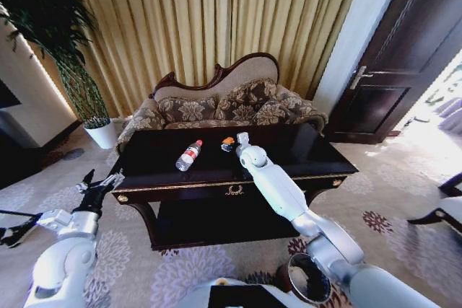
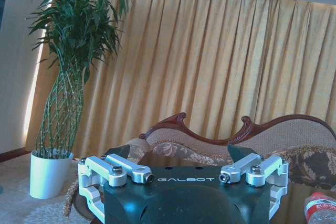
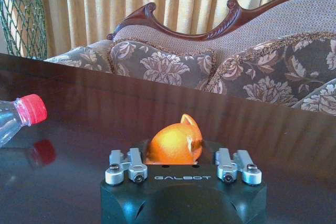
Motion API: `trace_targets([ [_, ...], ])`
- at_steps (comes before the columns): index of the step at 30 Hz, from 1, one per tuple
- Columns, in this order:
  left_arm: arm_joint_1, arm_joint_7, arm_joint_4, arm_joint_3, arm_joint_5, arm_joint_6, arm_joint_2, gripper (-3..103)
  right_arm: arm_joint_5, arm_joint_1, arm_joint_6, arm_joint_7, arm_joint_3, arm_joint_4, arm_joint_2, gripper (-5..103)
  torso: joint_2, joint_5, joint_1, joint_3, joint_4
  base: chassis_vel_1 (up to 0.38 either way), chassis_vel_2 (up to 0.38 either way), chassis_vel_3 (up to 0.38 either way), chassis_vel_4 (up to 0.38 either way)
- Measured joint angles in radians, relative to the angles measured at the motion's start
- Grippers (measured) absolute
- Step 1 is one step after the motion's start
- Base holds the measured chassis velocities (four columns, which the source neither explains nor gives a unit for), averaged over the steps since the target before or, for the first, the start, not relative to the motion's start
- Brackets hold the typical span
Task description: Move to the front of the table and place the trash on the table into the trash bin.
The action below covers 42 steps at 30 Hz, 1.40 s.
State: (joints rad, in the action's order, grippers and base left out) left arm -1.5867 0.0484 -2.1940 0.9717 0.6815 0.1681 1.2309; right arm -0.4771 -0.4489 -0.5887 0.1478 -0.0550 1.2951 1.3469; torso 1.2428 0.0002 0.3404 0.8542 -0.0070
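The right gripper (image 1: pixel 232 142) reaches over the table (image 1: pixel 303 151) with its fingers closing around the orange piece (image 3: pixel 175 143); the left gripper (image 1: pixel 101 184) waits open beside the table; if the grip is shallow, the piece may slip out before reaching the trash bin (image 1: pixel 309 277).

Your left gripper (image 2: pixel 185 178) sits with its fingers spread wide, facing a carved sofa (image 2: pixel 294 145) before gold curtains (image 2: pixel 220 61). A potted plant (image 2: pixel 63 93) stands beside; the bottle (image 2: pixel 321 208) lies on the table (image 2: pixel 294 203).
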Motion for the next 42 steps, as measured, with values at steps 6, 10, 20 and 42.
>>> trace_targets([
  [6, 0.000, 0.000, 0.000, -0.003, -0.001, 0.000, 0.001, 100, 0.000, -0.003, 0.015, -0.001, 0.001, 0.001, -0.006, 36, 0.000, 0.0000, 0.000, 0.000, -0.0001, 0.000, 0.000, 0.000, 0.000],
  [10, 0.000, 0.000, 0.000, -0.003, -0.001, 0.000, 0.001, 100, 0.000, -0.004, 0.019, -0.001, 0.004, 0.008, -0.008, 20, 0.000, 0.0000, 0.000, 0.000, 0.0000, 0.000, 0.000, 0.000, 0.000],
  [20, 0.000, -0.001, 0.001, -0.003, -0.001, -0.001, 0.004, 100, -0.046, -0.027, 0.031, 0.024, 0.055, 0.097, -0.025, 5, 0.000, 0.0001, 0.000, 0.000, -0.0002, 0.000, 0.000, 0.000, 0.000],
  [42, 0.004, -0.005, 0.007, -0.017, -0.005, -0.005, 0.000, 100, -0.115, -0.183, 0.163, 0.051, 0.237, 0.316, -0.084, 5, 0.000, 0.0001, 0.000, 0.000, 0.0000, 0.000, 0.000, 0.000, 0.000],
])
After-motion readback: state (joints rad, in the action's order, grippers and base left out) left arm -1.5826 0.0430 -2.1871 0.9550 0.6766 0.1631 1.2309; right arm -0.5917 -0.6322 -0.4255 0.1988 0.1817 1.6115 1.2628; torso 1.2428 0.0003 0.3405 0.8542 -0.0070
